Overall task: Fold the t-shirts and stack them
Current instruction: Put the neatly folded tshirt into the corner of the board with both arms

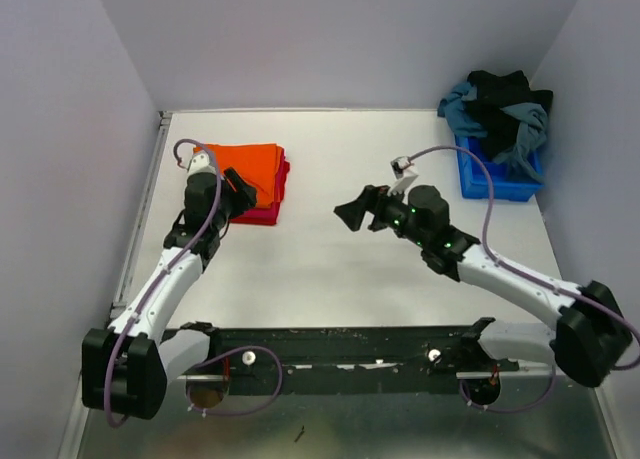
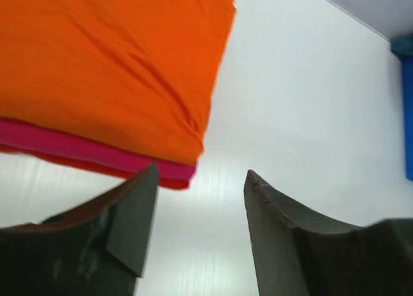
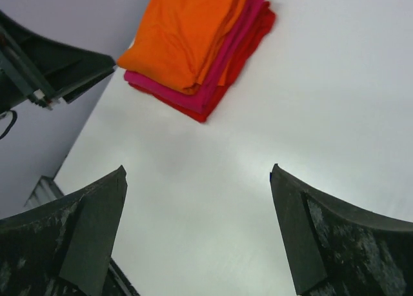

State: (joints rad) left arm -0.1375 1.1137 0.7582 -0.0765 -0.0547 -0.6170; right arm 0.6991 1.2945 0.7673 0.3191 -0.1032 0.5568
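Left wrist: orange t-shirt (image 2: 110,64) just beyond left gripper (image 2: 200,172) (parted).

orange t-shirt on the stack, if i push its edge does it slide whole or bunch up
Probably bunches: the orange t-shirt shows soft creases, so it looks floppy, not stiff. It likely drags on the pink shirt beneath rather than gliding, cloth on cloth. Lifted by one edge, its folded layers would probably droop open.

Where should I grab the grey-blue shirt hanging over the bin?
Pinch the grey-blue shirt at its loose fold draped over the bin rim, probably coming with the right gripper from the table side: that part hangs free, the rest seems tangled with black cloth.
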